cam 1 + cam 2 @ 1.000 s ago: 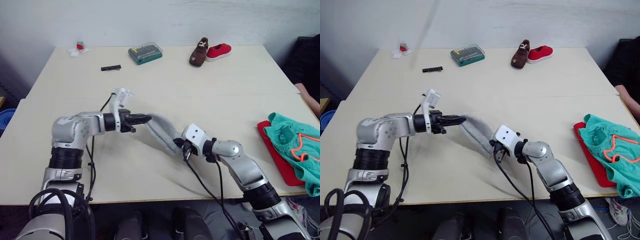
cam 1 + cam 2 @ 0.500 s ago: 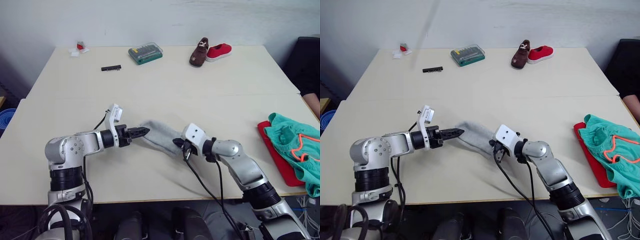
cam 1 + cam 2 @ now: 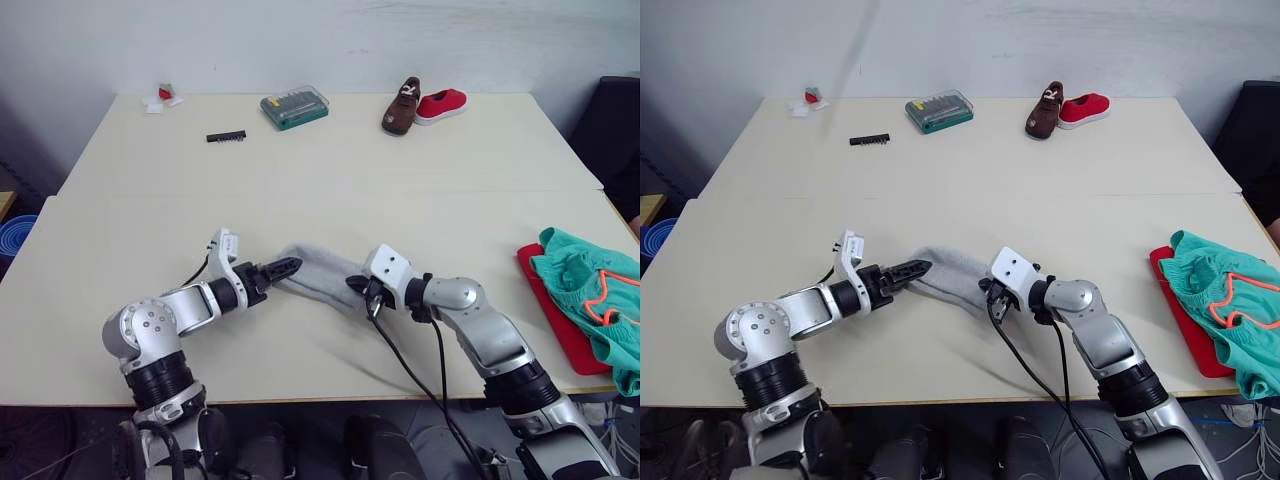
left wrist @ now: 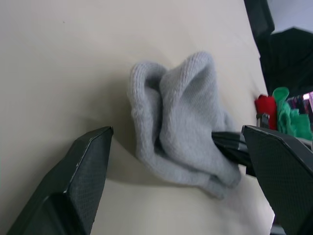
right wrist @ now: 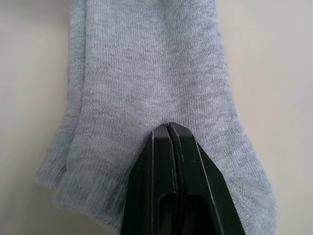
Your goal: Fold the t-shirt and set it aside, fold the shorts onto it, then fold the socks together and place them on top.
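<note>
I saw the light grey knit socks [image 3: 318, 277] lying bunched on the pale beige surface [image 3: 330, 170], near its front edge and about midway across. My right gripper [image 3: 360, 290] had its two black fingers [image 5: 168, 161] pressed together, pinching the socks at their right end. My left gripper [image 3: 285, 268] sat at the socks' left end, and the left wrist view showed its fingers [image 4: 83, 171] spread wide apart with the cloth between them, not touching it.

Far off to the right, at the surface's edge, the bright red cloth t-shirt [image 3: 560, 320] lay flat with the teal cloth shorts [image 3: 590, 290] heaped on top of it.

Along the far edge I saw a small brown shoe [image 3: 400, 105] touching a small red shoe [image 3: 440, 102], a green plastic box of screwdriver bits [image 3: 294, 106] left of them, and a short black bit strip [image 3: 226, 136] further left.
</note>
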Controlling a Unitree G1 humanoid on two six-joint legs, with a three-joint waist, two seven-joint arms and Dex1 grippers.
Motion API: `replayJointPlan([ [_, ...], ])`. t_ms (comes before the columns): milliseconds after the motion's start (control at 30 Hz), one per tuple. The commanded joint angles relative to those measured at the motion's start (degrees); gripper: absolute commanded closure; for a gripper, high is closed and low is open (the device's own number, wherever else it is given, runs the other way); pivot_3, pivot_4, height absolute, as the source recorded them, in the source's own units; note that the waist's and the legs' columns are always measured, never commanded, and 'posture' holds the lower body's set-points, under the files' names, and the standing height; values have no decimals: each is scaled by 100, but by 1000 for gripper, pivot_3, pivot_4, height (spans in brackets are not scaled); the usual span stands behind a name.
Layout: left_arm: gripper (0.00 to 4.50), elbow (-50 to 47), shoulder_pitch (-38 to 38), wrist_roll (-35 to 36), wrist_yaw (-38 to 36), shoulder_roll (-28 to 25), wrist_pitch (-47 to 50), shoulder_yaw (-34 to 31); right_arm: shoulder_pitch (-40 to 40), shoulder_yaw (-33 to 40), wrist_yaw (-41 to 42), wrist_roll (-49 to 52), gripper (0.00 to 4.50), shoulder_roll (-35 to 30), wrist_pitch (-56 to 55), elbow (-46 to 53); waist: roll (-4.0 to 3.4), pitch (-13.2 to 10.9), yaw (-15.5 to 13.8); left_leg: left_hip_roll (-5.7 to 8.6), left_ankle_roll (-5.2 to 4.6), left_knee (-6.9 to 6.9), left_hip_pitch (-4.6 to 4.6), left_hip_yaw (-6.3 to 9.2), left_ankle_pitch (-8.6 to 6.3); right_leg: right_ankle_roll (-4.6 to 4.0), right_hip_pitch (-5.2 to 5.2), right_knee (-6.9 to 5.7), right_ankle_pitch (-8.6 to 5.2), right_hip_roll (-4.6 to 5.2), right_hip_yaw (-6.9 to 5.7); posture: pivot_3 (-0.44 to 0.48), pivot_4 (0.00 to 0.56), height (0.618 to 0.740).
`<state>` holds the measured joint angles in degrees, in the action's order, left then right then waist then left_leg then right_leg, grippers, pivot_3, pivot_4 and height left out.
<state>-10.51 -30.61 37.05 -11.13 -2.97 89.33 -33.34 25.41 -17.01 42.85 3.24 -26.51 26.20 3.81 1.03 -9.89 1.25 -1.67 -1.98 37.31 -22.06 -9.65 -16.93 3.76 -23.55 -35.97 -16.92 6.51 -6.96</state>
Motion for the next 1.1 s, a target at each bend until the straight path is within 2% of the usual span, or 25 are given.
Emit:
replayJointPlan([
  [33, 60, 93, -36, -106, 255, 328, 246, -141, -69, -5, -3, -39, 4500, 3, 139, -63, 0, 0, 2, 0, 0, -2, 0, 0, 0, 0, 0, 1, 0, 0, 0, 0, 150, 740],
  [100, 60, 103, -45, -141, 315, 396, 266, -132, -61, 3, -14, -45, 4500, 3, 143, -69, 0, 0, -12, 0, 1, -6, 0, 0, 0, 0, -1, 1, 0, 0, -1, 0, 150, 740],
  [200, 640, 133, -44, -157, 398, 543, 169, -190, -62, 8, -27, -53, 4500, 17, 148, -73, 0, 0, -37, 1, 1, -4, 0, 0, 0, 0, 0, 3, 0, 0, 0, 0, 150, 740],
  [400, 2543, 102, 140, -163, 82, 127, -369, 559, -94, 15, -44, -63, 4500, 25, 151, -51, 0, -1, -93, 1, 2, -10, -2, -2, 0, 0, -8, 5, 0, 0, -1, 0, 150, 740],
  [600, 4486, -442, 67, -272, -168, -470, -1236, 1565, -152, 26, -62, -66, 4500, 19, 163, -12, 2, -3, -94, 0, 4, -12, -8, -2, 0, 0, -14, 8, 0, 0, 0, 0, 150, 740],
  [667, 4486, -778, 39, -253, -245, -620, -1389, 1940, -171, 22, -72, -69, 4500, 21, 167, 7, 1, -3, -93, 0, 5, -15, -8, -2, 0, 0, -14, 9, 0, -1, 0, 0, 150, 740],
  [733, 4486, -1197, 94, -401, -475, -1009, -1711, 2670, -194, 23, -91, -68, 4500, 36, 175, 30, 1, -3, -93, 0, 6, -19, -9, -2, 0, -1, -16, 12, 0, -1, 0, 0, 150, 740],
  [800, 4486, -1343, 174, -543, -644, -1321, -1992, 3131, -217, 23, -110, -69, 4500, 52, 191, 60, -3, -3, -89, 0, 8, -24, -9, -4, 0, -1, -16, 14, 0, 0, 1, 0, 150, 740],
  [900, 4486, -1311, 212, -752, -832, -1671, -2316, 3627, -271, 4, -146, -77, 4500, 65, 197, 107, -6, -5, -90, 0, 9, -26, -8, -4, 0, -2, -16, 17, -1, -1, 1, 0, 150, 740],
  [1100, 4486, -925, -52, -1745, -1608, -2444, -3725, 5074, -323, 15, -139, -62, 4500, 21, 233, 179, -9, -8, -101, -1, 8, -31, -12, -4, -1, -8, -20, 25, -4, 0, 1, 0, 150, 740],
])
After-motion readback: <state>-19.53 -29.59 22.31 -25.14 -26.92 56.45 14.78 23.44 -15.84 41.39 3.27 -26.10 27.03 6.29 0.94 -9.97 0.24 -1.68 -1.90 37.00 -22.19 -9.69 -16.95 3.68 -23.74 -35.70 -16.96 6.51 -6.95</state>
